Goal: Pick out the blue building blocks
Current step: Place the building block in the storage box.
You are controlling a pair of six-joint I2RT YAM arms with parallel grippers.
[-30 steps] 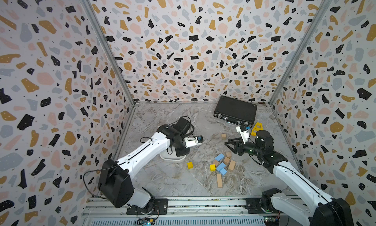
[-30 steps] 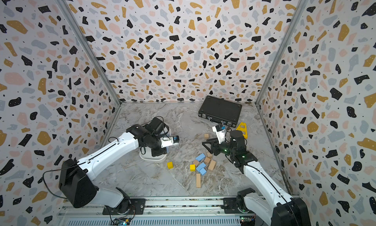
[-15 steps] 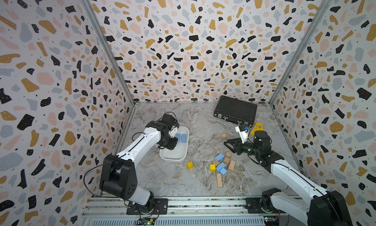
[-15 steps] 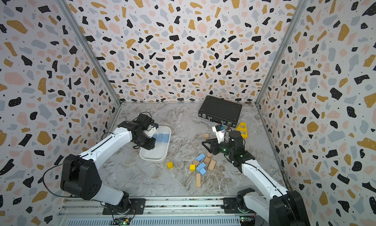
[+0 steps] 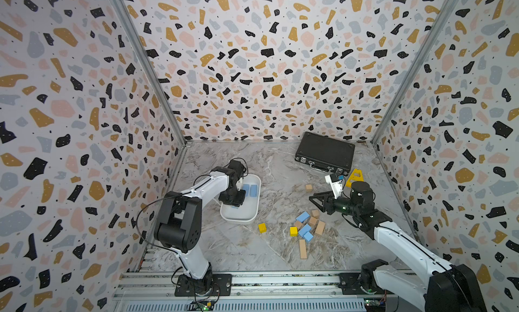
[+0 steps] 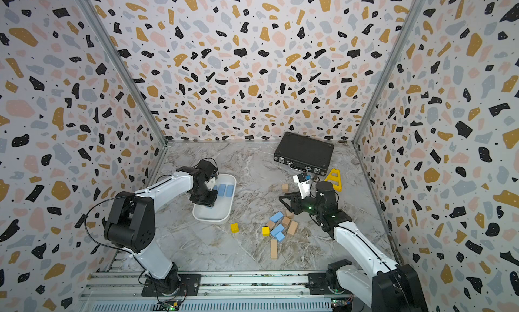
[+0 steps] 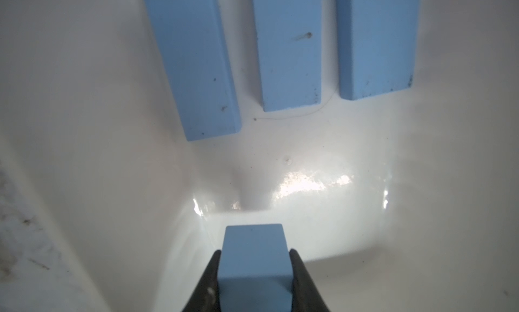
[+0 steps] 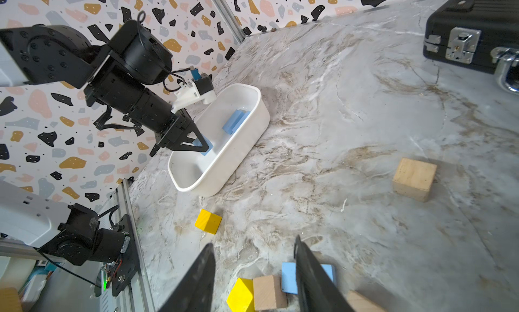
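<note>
Swung into white tray [image 8: 244, 145], left gripper [image 7: 254, 252] clamped on blue cube [image 7: 253, 239]; release due. Right gripper [image 8: 252, 243] part-open, empty, outside tray.

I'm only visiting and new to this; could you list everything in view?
white tub: one, white, left part of the table
blue bricks: three, light blue, lying side by side in the tub
held blue block: one, light blue, over the tub
loose blue blocks: three, light blue, in the mixed pile
yellow cubes: two, yellow, one beside the pile, one nearer the tub
wooden blocks: about six, tan, most in the pile, one alone behind it
black case: one, black, back right corner
yellow triangular piece: one, yellow, beside the case
left pincer: one, black, shut on the held blue block
right pincer: one, black, open above the pile
</note>
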